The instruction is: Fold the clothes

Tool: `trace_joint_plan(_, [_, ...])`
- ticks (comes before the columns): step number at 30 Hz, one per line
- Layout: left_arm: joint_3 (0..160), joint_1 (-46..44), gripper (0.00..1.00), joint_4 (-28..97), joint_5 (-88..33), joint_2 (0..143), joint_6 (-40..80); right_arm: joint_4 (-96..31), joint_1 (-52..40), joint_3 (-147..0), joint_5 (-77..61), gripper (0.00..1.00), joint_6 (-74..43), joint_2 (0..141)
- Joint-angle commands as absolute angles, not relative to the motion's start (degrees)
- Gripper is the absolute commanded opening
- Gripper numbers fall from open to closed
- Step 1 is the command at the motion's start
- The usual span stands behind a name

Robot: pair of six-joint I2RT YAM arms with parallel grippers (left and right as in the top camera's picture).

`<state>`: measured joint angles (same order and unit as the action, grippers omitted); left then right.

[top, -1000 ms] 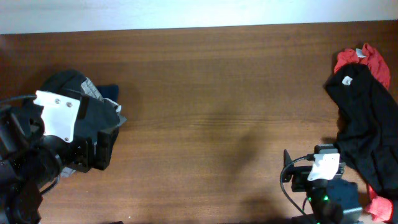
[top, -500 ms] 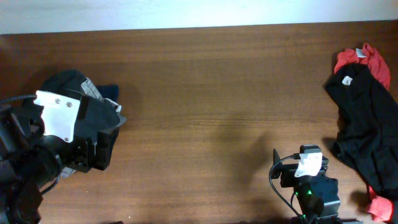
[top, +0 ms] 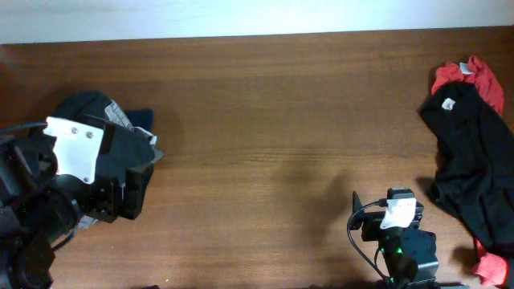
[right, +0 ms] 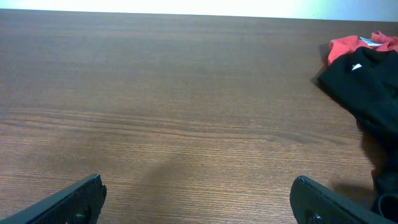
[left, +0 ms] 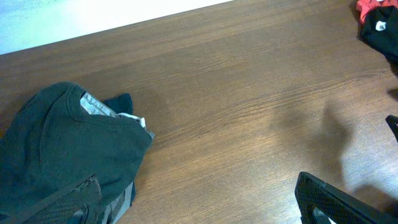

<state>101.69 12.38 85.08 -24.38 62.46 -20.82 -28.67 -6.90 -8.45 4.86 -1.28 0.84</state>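
Note:
A dark green shirt (top: 92,108) lies bundled at the table's left, its grey neck label up, with a navy piece (top: 144,120) poking out beside it. In the left wrist view this shirt (left: 62,143) fills the lower left. My left gripper (left: 199,208) is open over bare wood beside it, and its left finger (left: 74,199) overlaps the cloth. A black garment (top: 470,160) and a red one (top: 470,76) lie heaped at the right edge. My right gripper (right: 199,202) stands open above bare table, left of the black garment (right: 367,81).
The brown wooden table (top: 273,120) runs to a white wall at the far side. The left arm (top: 76,185) covers the front-left corner. The right arm (top: 397,245) sits at the front edge. A red scrap (top: 490,269) shows at the front right.
The right arm has drawn left and down, away from the black garment, then stopped. The left arm and all the clothes are unmoved.

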Motion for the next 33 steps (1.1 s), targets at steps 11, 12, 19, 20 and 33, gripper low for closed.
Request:
trace_joint_plan(11, [102.06, 12.14, 0.99, 85.19, -24.18, 62.39, -20.62, -28.49, -6.76, -7.94, 4.56, 0.99, -1.50, 0.19])
trace_joint_plan(12, [102.06, 12.14, 0.99, 85.17, -24.18, 62.37, -20.62, -28.49, -6.76, -7.94, 4.56, 0.99, -1.50, 0.19])
trace_joint_plan(19, [102.06, 12.14, 0.99, 85.17, -24.18, 62.37, -20.62, -28.49, -6.76, -7.94, 4.56, 0.98, -1.50, 0.19])
trace_joint_plan(20, [102.06, 12.14, 0.99, 85.17, -24.18, 62.37, -20.64, -28.49, -6.76, -7.94, 4.56, 0.99, -1.50, 0.19])
trace_joint_plan(33, [92.09, 12.12, 0.99, 62.33, -21.82, 57.76, -20.86, -28.49, -6.76, -7.94, 4.56, 0.99, -1.50, 0.21])
